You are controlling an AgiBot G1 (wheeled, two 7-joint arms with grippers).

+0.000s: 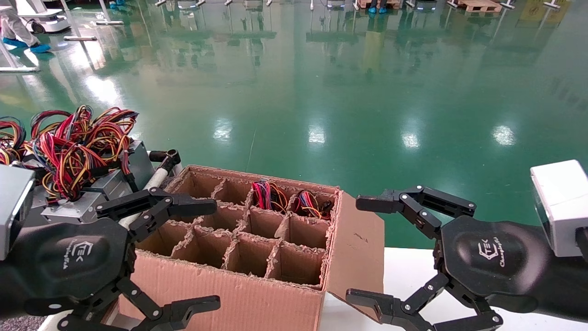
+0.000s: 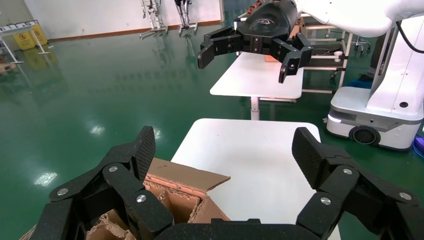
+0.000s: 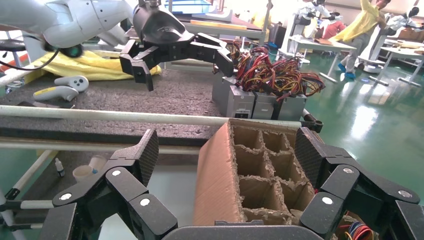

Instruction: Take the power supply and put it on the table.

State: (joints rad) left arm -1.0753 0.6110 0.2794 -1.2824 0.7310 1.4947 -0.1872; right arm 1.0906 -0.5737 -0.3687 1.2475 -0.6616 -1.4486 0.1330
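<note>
Two power supplies (image 1: 268, 195) (image 1: 312, 204) sit in the far row of a divided carton (image 1: 239, 257); only their red, yellow and black wire bundles show. Several more grey power supplies (image 1: 87, 184) (image 3: 260, 102) with tangled wires stand on the dark speckled table (image 3: 175, 95) behind its white tube rail (image 3: 125, 116). My left gripper (image 1: 216, 255) (image 2: 225, 150) hangs open at the carton's left side, holding nothing. On the carton's right, over the white tabletop, my right gripper (image 1: 353, 248) (image 3: 227, 150) is also open and holds nothing.
The carton stands on a smooth white tabletop (image 1: 413, 276) with one flap (image 1: 358, 248) folded out to the right. Most cells hold nothing. Two hand controllers (image 3: 60, 87) and a yellow cloth (image 3: 95, 67) lie on the table. Green floor lies beyond.
</note>
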